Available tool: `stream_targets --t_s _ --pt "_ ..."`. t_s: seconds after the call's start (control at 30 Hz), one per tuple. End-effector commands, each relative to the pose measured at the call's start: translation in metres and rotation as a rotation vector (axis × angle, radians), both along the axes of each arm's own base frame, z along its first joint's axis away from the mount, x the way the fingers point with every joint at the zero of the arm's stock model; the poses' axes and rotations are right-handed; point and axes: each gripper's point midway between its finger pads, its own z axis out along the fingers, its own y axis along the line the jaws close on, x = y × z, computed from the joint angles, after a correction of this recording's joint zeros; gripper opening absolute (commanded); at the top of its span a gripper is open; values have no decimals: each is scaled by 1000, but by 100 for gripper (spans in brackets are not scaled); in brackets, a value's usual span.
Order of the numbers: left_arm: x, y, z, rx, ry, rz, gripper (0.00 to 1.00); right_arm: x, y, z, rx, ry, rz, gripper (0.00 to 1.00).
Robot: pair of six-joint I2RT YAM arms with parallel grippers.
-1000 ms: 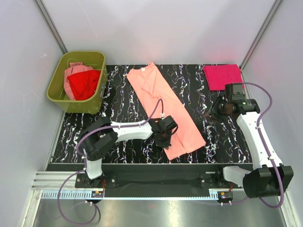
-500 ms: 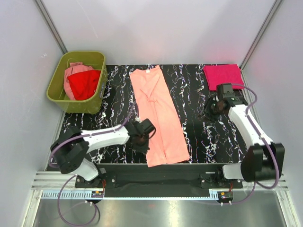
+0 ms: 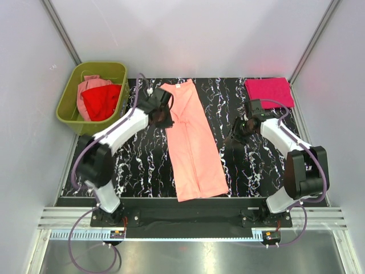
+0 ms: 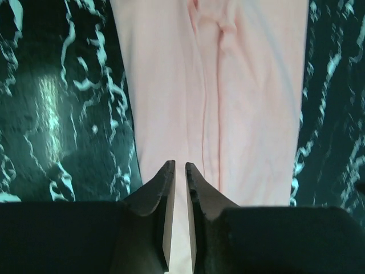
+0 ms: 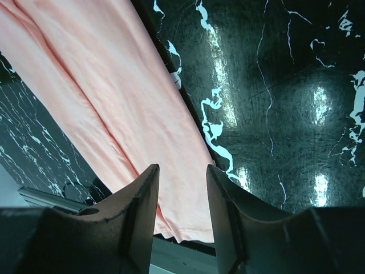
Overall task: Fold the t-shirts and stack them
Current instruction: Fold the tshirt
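The left arm has swung from the near end of the salmon-peach t-shirt [image 3: 194, 148] up to its far end, the cloth has straightened into a strip running near to far, and the right arm has drawn in leftward.

At far left, the olive bin [image 3: 91, 127] holds a red t-shirt [image 3: 102, 101] and a dusty pink t-shirt [image 3: 88, 85], both crumpled and not yet folded. The left gripper [image 4: 178, 165] hovers at the left edge of the salmon-peach strip near the collar, its jaws a narrow slit with nothing pinched between them. The strip lies mid-table, folded lengthwise only (the crosswise folds look to be what is left for it). The right gripper [image 5: 181, 168] hangs over the bare black table [image 3: 142, 154] just right of the strip, jaws moderately apart and empty. At far right a magenta-pink t-shirt [image 3: 269, 91] lies as a finished rectangle, the start of the stack.

By my reckoning: one done, one halfway, two untouched.
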Motion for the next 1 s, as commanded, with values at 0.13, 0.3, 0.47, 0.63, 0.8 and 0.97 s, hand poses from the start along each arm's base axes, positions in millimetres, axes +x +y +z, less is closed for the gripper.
stream_targets --t_s 0.13,0.3,0.47,0.63,0.8,0.97 --pt "84 13 -46 62 34 39 16 13 10 29 48 -116 56 47" --pt "128 14 -70 60 39 43 17 7 8 30 40 -123 65 47" --pt "158 19 -104 69 65 47 17 8 14 34 72 -134 57 47" --pt "189 11 -114 1 45 -3 19 -3 22 30 104 -133 75 50" --pt "174 4 -77 -76 6 -61 24 -33 24 16 108 -73 79 53" --pt "115 16 -22 -95 -52 -77 40 -76 35 -1 112 20 85 54"
